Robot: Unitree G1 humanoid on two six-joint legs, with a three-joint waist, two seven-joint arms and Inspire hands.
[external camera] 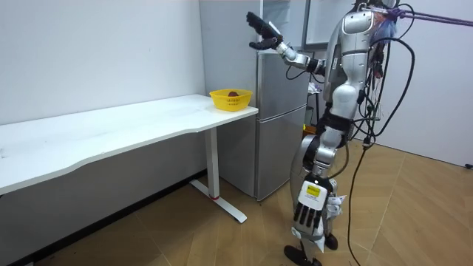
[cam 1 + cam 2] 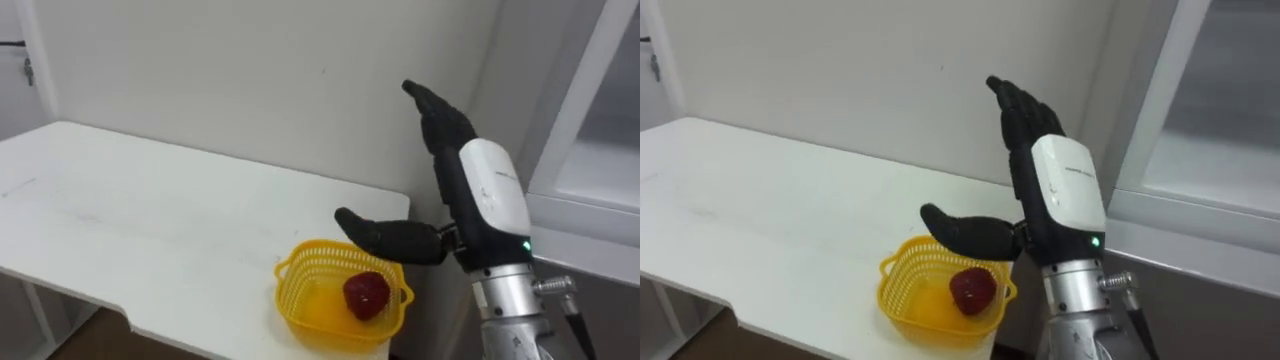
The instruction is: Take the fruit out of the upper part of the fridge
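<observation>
the dark red, roundish fruit lies in a small yellow plastic basket with a latticed wall, towards the basket's right side and resting on its bottom. its shape is nearly round, so no long axis can be read, and which way its stem end points is too small to tell. the basket stands at the right end of a long white table, near the front edge and corner, with a plain pale wall behind. just beside that table end stands a tall grey fridge, cut off at the right edge in the eye views.

the right hand is raised high in front of the fridge's upper part, well above the basket (the room view shows the height). its fingers are straight and close together, pointing up, the thumb stuck out sideways. in the eye views the thumb covers part of the basket's far rim. the robot stands upright facing the fridge.
</observation>
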